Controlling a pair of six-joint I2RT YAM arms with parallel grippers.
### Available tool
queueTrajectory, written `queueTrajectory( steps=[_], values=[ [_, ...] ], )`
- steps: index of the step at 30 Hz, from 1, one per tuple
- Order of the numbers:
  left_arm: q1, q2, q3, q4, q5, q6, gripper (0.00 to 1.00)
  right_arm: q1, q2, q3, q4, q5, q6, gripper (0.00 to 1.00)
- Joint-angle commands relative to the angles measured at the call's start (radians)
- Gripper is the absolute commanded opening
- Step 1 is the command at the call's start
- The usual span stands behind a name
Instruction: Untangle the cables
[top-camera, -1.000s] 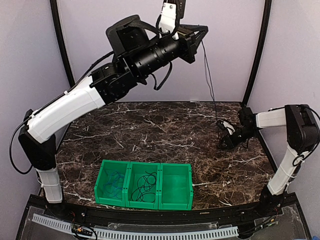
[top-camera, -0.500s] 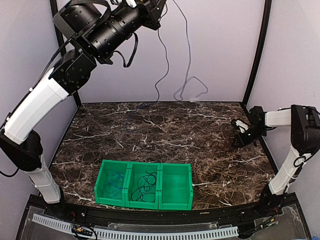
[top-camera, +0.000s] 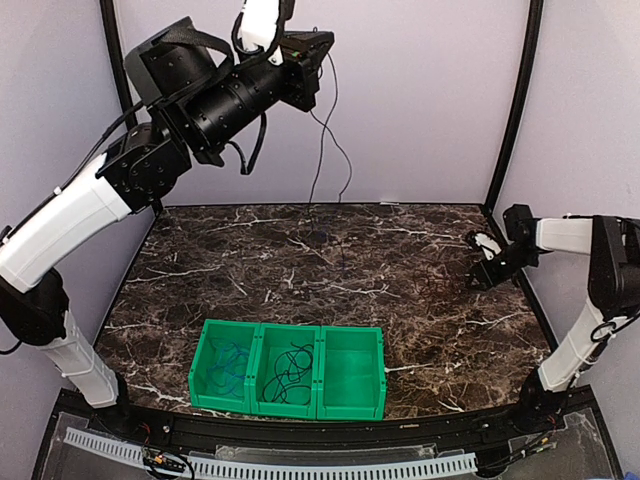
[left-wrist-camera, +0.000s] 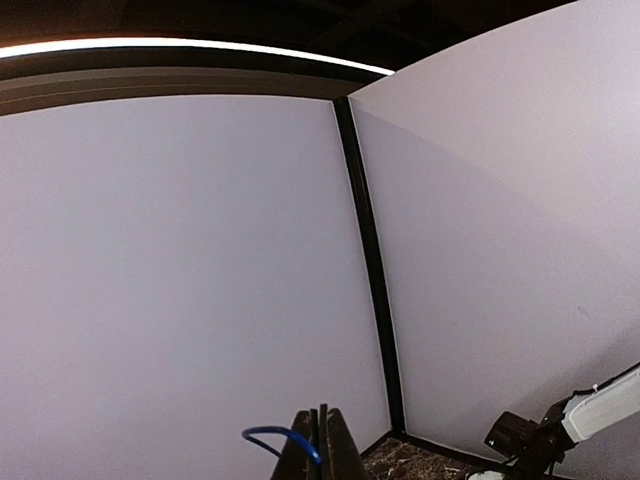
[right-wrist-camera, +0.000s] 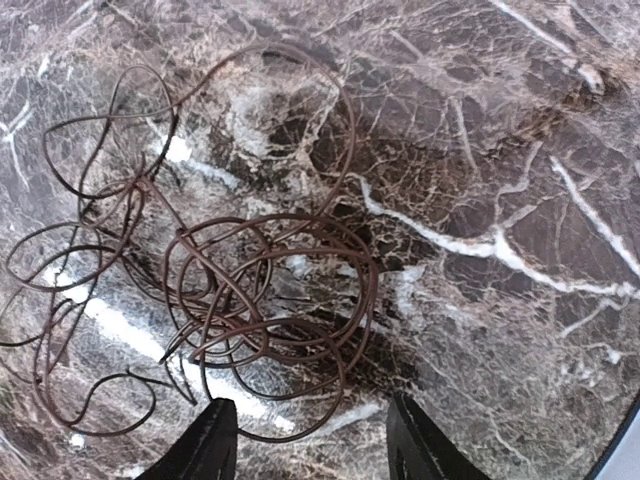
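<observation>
Right gripper (jaws spread) hovers above coiled brown cable on marble.

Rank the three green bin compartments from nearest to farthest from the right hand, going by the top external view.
1. Empty compartment, at the bin's right end, closest to the right hand.
2. Middle compartment, holding the black cable.
3. Left compartment, holding the blue cable, farthest.

Thin dark cable dangles from the raised left gripper, slack looping in mid-air. Brown cable lies in tangled, overlapping coils on the marble table. In the green bin, blue cable sits coiled in the left compartment, black cable in the middle.
</observation>
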Motion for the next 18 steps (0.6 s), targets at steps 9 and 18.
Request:
queueTrajectory(
  steps=[9,18],
  values=[
    [0.002,-0.221,-0.248,-0.075,0.027,-0.129,0.0,-0.005,-0.162,0.219,-0.252,0.055,-0.064,0.66],
    [0.002,-0.33,-0.355,-0.114,0.073,-0.216,0.0,0.018,-0.19,0.229,-0.27,0.025,-0.028,0.68]
  ],
)
